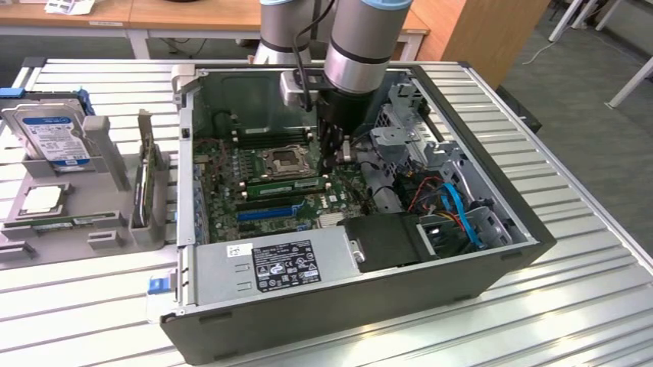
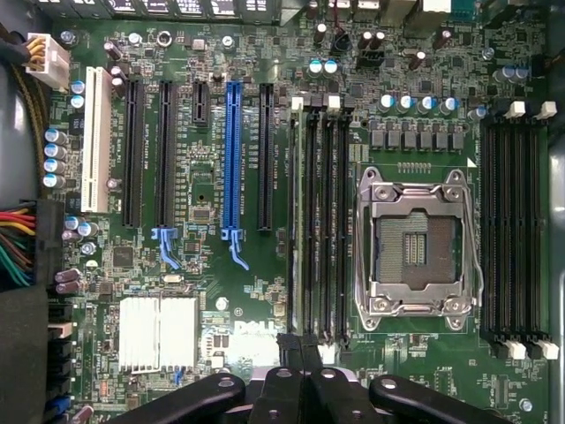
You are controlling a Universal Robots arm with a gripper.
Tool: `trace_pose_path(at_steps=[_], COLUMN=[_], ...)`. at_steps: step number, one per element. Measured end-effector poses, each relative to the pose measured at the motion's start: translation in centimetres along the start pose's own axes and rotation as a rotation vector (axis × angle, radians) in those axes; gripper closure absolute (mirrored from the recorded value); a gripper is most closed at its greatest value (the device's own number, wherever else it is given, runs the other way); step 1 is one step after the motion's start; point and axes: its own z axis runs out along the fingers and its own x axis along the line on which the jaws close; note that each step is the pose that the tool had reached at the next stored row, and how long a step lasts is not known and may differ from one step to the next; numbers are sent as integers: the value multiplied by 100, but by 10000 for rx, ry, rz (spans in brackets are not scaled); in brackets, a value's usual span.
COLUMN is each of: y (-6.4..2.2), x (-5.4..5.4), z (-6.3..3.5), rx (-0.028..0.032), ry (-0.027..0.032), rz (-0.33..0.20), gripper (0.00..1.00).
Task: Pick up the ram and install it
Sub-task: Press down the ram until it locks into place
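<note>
The slatted metal worktop carries an open computer case lying on its side. The arm reaches steeply down into the case from above, its wrist pointing almost straight at the motherboard.

At the arm's tip the claw hangs just over the board, its fingers pressed together and pinching nothing; in the wrist view the claw sits at the end of the bank of memory slots beside the CPU socket.

The ram lies seated in a slot of that bank, directly below and just beside the claw; in the wrist view the ram runs away from the fingertips.

Well apart from the claw, outside the case, a grey holder stands with a hard drive.
</note>
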Motion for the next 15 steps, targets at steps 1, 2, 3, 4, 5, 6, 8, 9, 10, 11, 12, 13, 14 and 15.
trace_pose_path(at_steps=[1,2,3,4,5,6,8,9,10,11,12,13,14,15], y=[0,0,0,0,0,0,-1,-1,-1,0,0,-1,-1,-1], x=[-6,-13,-20,-27,-34,-41,-49,-49,-49,-49,-49,-49,-49,-48], z=[1,4,6,7,10,13,15,15,15,14,16,23,33,43], rx=[-1,-1,0,-1,-1,0,-1,-1,-1,-1,-2,0,-1,-2], ry=[2,1,1,3,2,0,1,0,1,1,2,-1,-2,-2], rz=[0,0,0,0,-1,0,-2,-2,-2,-1,-1,-1,-1,0], gripper=[90,90,90,90,90,90,90,90,90,90,90,90,90,90])
